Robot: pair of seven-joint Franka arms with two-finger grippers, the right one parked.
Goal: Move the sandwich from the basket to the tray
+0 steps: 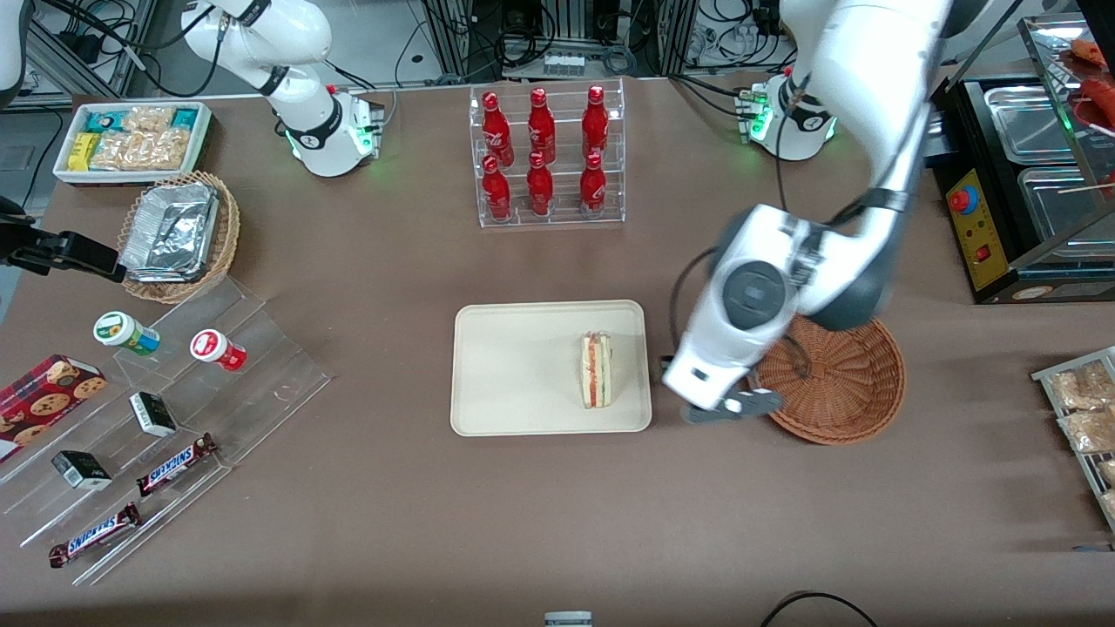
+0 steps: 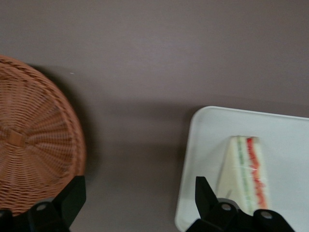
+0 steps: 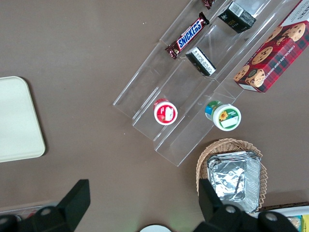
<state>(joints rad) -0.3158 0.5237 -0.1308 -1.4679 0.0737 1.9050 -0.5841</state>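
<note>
On the tray [image 1: 523,366] lies the sandwich [image 1: 596,369], basket [image 1: 845,383] empty; the tool [image 1: 730,407] hovers between them, open, holding nothing. Only retreat remains.

Front view: the arm's wrist housing covers part of the basket [image 1: 836,383] rim nearest the tray [image 1: 488,383], and the gripper [image 1: 736,407] is only partly visible beneath it at center right. Wrist view: basket [image 2: 34,145] and tray [image 2: 289,130] both run off the frame edges, sandwich [image 2: 244,169] tip is hidden by a black finger [image 2: 210,200]. Sandwich [image 1: 597,370] filling layers visible from the front.
</note>
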